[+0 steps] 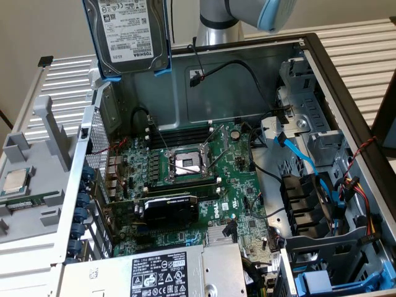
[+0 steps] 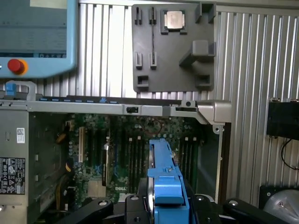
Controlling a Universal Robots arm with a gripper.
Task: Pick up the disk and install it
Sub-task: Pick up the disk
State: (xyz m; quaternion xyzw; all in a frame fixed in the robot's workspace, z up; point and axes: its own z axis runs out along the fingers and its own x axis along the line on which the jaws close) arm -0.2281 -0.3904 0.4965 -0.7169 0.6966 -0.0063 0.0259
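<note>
The disk (image 1: 127, 31), a silver-grey drive with a white Toshiba label in a blue plastic frame, hangs upright above the far corner of the open computer case (image 1: 346, 93), at the exterior view's left. In the wrist view the disk's blue frame edge (image 2: 166, 179) stands between the black fingers (image 2: 135, 205), and my gripper (image 2: 164, 207) is shut on it. Below it lies the green motherboard (image 2: 126, 158). The arm's silver and blue joint (image 1: 229, 18) rises behind the case.
A grey fixture tray (image 1: 37, 179) holding a small square processor chip (image 1: 15, 181) lies beside the case. The power-supply box (image 1: 161, 272) fills the near corner. Drive bays with blue clips (image 1: 322, 281) and loose cables (image 1: 297, 148) line the exterior view's right. A pendant with a red button (image 2: 15, 66) lies nearby.
</note>
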